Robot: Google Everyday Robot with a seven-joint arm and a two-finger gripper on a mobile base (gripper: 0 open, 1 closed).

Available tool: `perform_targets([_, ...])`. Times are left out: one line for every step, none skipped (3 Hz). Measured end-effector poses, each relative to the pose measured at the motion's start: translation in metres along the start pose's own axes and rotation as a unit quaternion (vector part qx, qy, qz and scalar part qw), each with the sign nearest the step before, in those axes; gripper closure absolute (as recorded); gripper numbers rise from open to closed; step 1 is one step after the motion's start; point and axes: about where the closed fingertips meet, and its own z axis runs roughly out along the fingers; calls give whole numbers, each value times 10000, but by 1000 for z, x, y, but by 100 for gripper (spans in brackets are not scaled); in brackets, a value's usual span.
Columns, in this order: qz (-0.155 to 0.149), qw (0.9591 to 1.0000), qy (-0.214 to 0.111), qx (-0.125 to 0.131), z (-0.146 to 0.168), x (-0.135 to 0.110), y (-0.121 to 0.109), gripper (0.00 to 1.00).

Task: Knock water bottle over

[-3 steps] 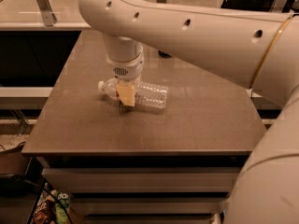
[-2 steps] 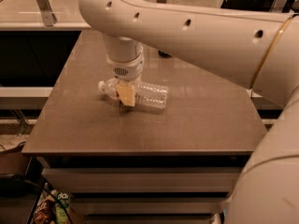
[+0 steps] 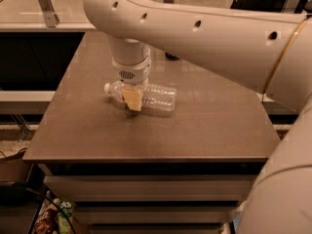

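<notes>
Success looks yours: the water bottle (image 3: 158, 95) lies sideways on the tabletop (image 3: 204, 130), cap toward 9 o'clock, the gripper (image 3: 132, 100) low at its 6 o'clock flank, placed to shove, not lift, though clenched or released you cannot tell.

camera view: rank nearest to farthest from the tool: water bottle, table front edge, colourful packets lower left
The tool hangs low, just left of centre.
1. water bottle, lying on its side just behind it.
2. table front edge, toward the camera.
3. colourful packets, lower left, far below.
</notes>
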Motion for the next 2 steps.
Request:
perform_targets([4,10000,-7,9,0,1,0,0])
perform_targets([4,10000,-7,9,0,1,0,0])
